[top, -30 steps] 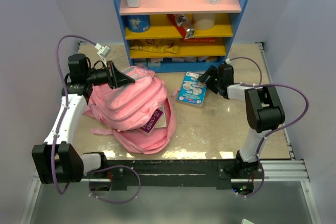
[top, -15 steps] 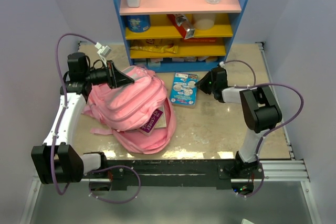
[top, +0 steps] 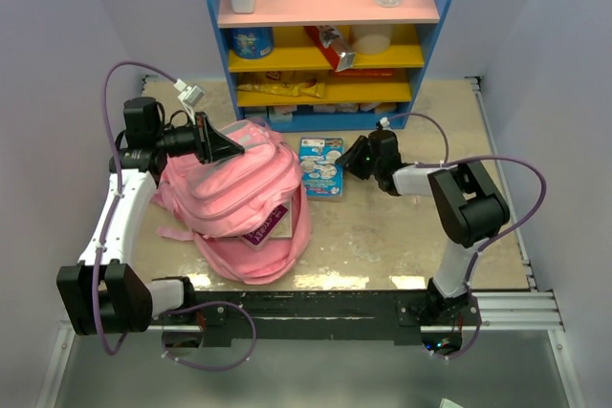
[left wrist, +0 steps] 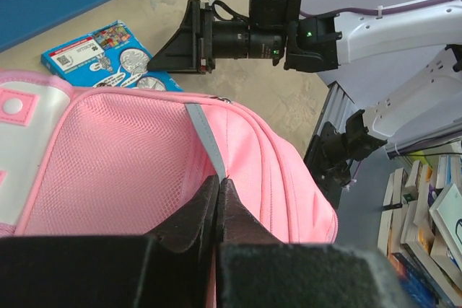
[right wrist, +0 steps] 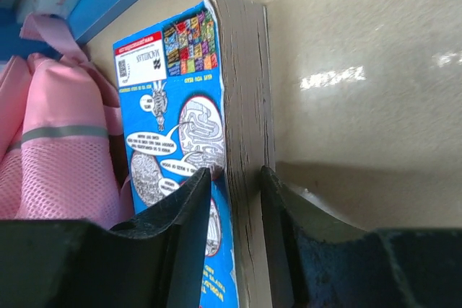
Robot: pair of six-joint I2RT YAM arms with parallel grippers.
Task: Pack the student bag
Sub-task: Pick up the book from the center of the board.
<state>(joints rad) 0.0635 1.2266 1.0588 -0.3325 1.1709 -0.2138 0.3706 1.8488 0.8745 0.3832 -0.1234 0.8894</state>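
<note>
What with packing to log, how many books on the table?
2: blue book in the right end effector; purple book poking from the student bag. Others may hide inside.

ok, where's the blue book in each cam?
Top external: blue book at mid-table, just right of the student bag.
Left wrist: upper left, beyond the bag.
Right wrist: centre, between the right gripper fingers.
Shared landmark: the pink student bag, next to the book in all three.
</note>
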